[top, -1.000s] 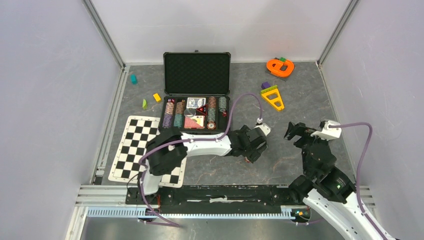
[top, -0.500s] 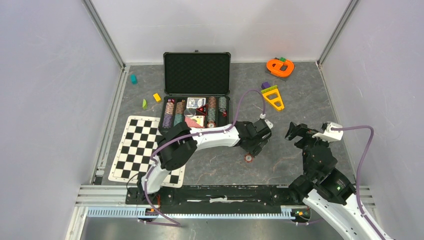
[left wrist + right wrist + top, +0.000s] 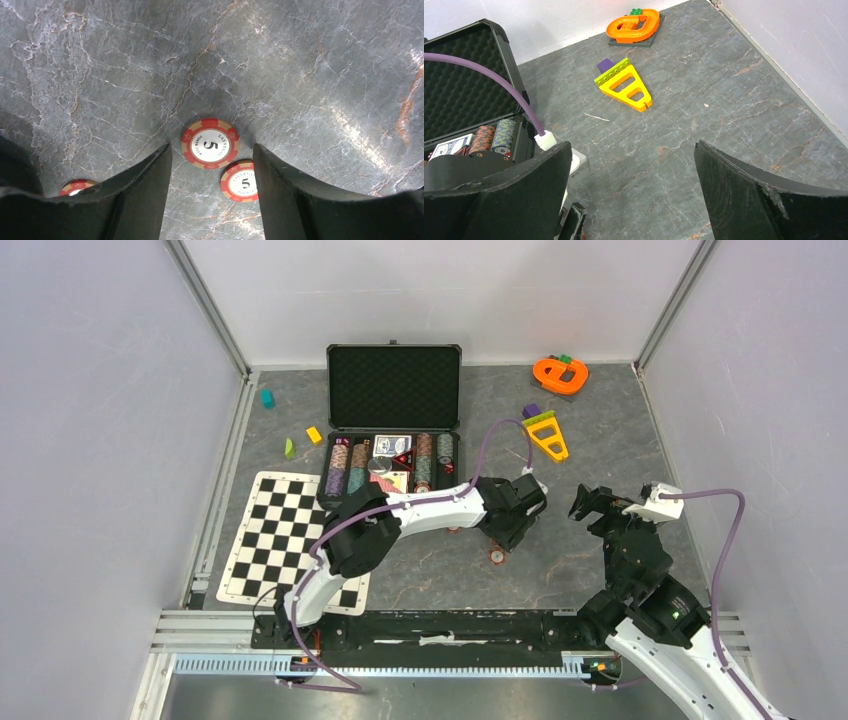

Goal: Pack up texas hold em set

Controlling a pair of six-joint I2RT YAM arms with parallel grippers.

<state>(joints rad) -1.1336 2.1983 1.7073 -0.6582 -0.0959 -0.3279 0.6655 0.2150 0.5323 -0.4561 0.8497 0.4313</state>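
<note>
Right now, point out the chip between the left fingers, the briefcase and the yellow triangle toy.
chip (image 3: 210, 143), left wrist view, its white centre.
briefcase (image 3: 394, 387), top external view, lid foam.
yellow triangle toy (image 3: 642, 103), right wrist view, its pointed tip.

We find the briefcase (image 3: 393, 387) open at the far middle of the surface (image 3: 600, 450), with chip stacks (image 3: 345, 468) and card decks (image 3: 392, 444) in its near half. The mat (image 3: 285, 535) lies to its near left, small blocks (image 3: 314, 434) to its left and two toys (image 3: 545, 435) to its right. Three loose chips (image 3: 210, 143) lie near right of it, one between the fingers of the left hand (image 3: 212, 150).
</note>
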